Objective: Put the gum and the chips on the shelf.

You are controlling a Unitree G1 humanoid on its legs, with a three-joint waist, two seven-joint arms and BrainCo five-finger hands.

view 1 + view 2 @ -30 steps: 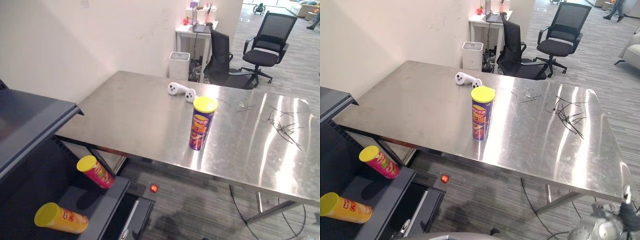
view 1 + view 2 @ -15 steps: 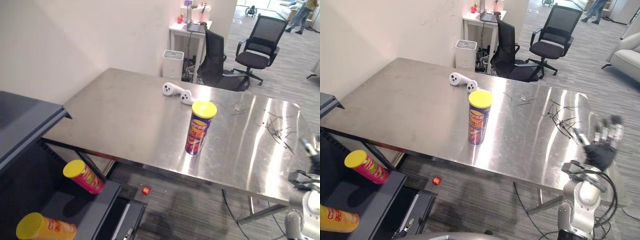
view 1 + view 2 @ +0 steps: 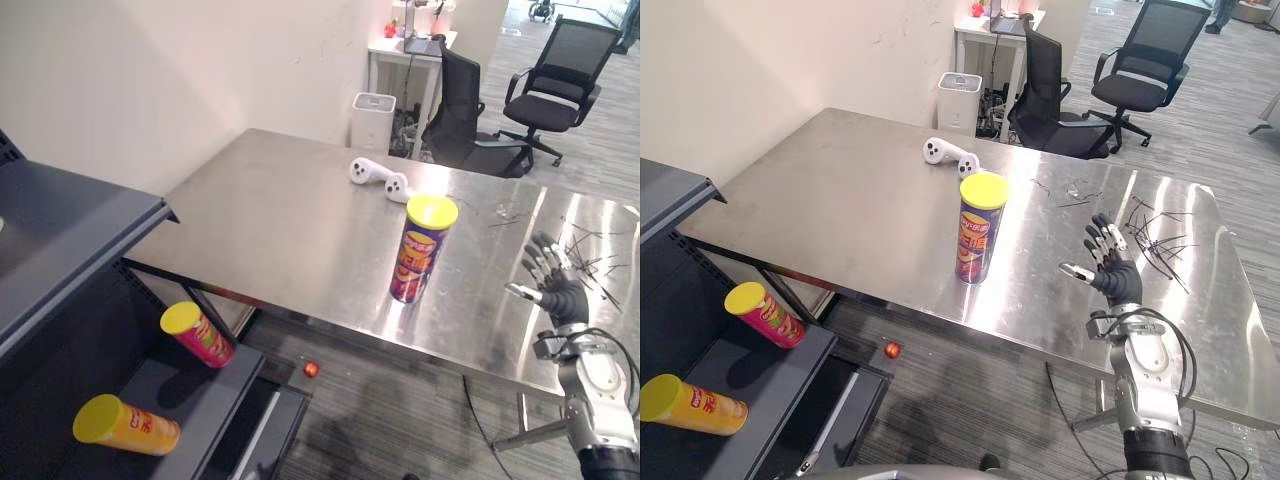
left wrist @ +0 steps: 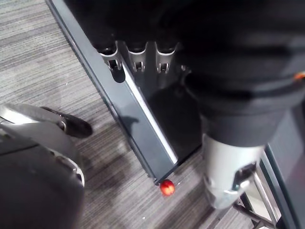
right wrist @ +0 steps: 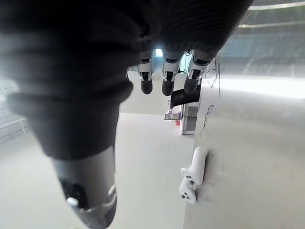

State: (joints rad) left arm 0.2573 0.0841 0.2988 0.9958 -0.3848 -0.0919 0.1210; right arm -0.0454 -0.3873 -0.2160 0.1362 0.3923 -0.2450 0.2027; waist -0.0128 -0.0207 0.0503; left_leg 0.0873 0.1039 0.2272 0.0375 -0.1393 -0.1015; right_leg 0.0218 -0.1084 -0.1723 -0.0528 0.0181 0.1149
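Purple yellow-lidded chip can (image 3: pixel 980 228) stands upright mid-frame on steel table (image 3: pixel 840 190).
Newly raised lower right, right hand (image 3: pixel 1118 280) spreads empty fingers; left hand (image 4: pixel 137 57), fingers foreshortened, hangs relaxed, empty.

A purple chips can (image 3: pixel 418 255) with a yellow lid stands upright near the steel table's (image 3: pixel 280 220) front edge. A pink can (image 3: pixel 198 334) and a yellow can (image 3: pixel 127 426) stand on the dark shelf (image 3: pixel 200 395).
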